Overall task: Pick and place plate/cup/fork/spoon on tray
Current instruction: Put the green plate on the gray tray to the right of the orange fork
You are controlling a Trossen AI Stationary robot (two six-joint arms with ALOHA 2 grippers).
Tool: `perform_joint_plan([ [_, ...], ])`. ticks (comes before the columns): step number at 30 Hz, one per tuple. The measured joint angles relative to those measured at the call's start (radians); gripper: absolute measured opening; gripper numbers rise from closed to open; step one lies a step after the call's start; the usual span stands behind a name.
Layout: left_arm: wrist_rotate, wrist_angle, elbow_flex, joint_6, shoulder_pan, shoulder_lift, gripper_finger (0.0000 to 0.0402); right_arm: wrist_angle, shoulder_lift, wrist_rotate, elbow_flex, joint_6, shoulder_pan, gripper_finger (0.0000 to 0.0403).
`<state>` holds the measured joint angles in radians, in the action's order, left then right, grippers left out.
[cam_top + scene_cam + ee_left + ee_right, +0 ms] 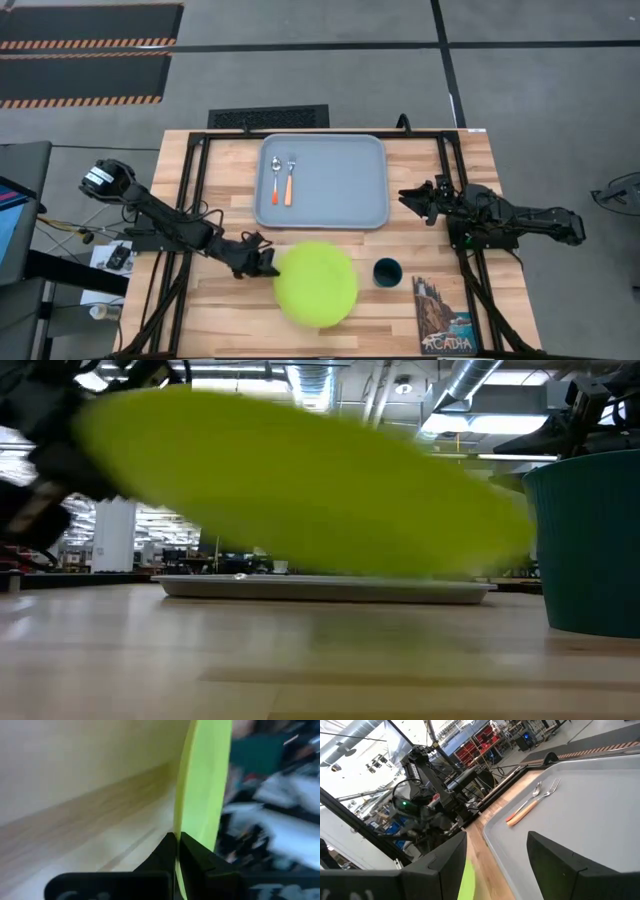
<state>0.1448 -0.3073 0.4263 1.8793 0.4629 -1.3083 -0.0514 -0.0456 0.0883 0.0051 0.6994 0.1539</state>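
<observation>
- My left end effector (262,262) is clamped on the rim of the plate (316,283); in the left wrist view my two dark fingers (167,851) pinch the lime-green edge between them.
- The plate is off the counter (230,320): the low view shows it tilted in the air above the wood, with the tray (320,588) lying flat behind and below it.
- From above, the plate sits just on the near side of the tray (345,190), not on it, at the middle of the counter.
- The cup (388,271) stands on the counter just beside the plate, on my right-hand side.
- The spoon (275,177) and the fork (290,179) lie side by side in the tray's left part, close together, handles pointing toward the plate.
- My right end effector (412,196) waits beside the tray's right edge, its fingers spread apart and holding nothing.
- A picture book (444,318) lies flat at the counter's near right corner, near the cup.
</observation>
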Motion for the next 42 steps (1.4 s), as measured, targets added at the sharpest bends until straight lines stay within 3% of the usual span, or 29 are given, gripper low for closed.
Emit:
perform_joint_plan([
  [4,0.176,-0.056,0.024,0.000,-0.005,0.002,0.0001,0.000,0.000,0.000,0.000,0.000,0.000,0.0233],
  [14,0.380,-0.029,0.127,-0.133,-0.133,0.002,0.0000,0.000,0.000,0.000,0.000,0.000,0.000,0.0233],
  [22,0.335,0.143,0.186,-0.335,-0.357,-0.002,0.0000,0.000,0.000,0.000,0.000,0.005,0.000,0.0233],
  [27,0.225,0.247,0.210,-0.444,-0.498,-0.002,0.0000,0.000,0.000,0.000,0.000,0.008,0.000,0.0233],
  [35,0.084,0.264,0.212,-0.566,-0.693,-0.002,0.0000,0.000,0.000,0.005,0.000,0.008,0.000,0.0233],
  [42,0.015,0.266,0.213,-0.586,-0.761,-0.002,0.0000,-0.003,0.000,0.031,0.000,0.003,0.000,0.0233],
])
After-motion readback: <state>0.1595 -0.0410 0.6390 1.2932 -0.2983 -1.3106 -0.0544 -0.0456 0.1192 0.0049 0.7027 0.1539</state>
